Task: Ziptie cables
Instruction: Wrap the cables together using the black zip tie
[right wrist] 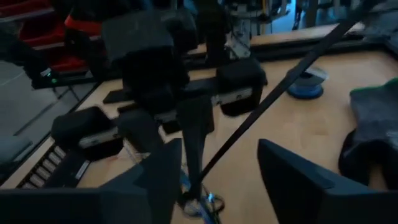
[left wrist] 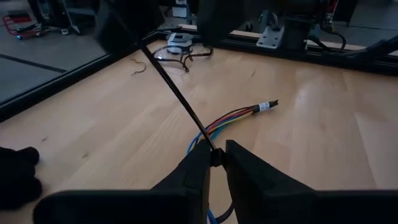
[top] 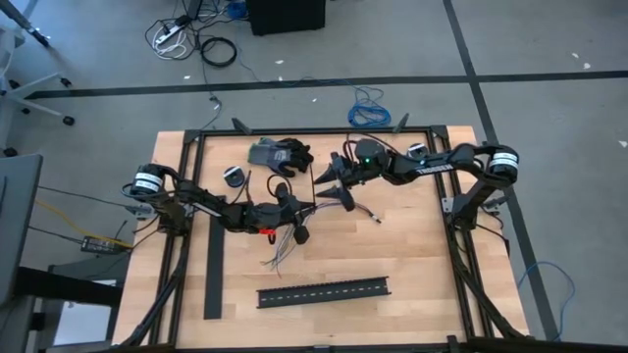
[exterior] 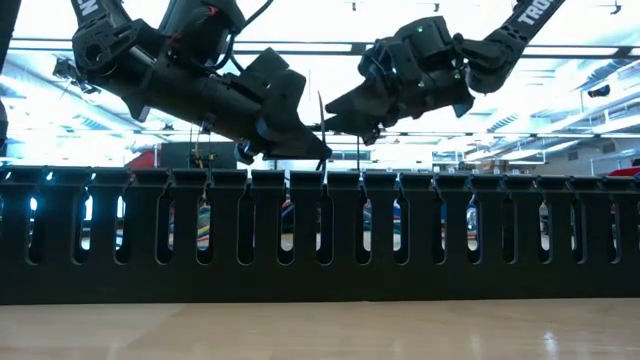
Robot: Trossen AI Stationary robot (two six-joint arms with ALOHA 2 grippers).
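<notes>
Partial letters "TRO" on right arm (exterior: 528, 12)

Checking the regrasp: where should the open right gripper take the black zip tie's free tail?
Probably mid-tail on the thin black zip tie, coming from the right arm's side: it runs straight, taut and clear of the table from the left gripper, pinched at the multicoloured wire bundle, between the right gripper fingers.

The left gripper (left wrist: 216, 163) pinches a black zip tie (left wrist: 174, 87) around the cables (left wrist: 233, 115) lying just ahead.

Two dark robot arms, left gripper (top: 299, 208) and right gripper (top: 329, 182), meet above one bundle of thin multicoloured wires (top: 285, 245). Near that bundle: one black slotted plastic channel (top: 324, 291), one flat black bar (top: 215, 267), one pair of grey-black gloves (top: 280, 155).
</notes>
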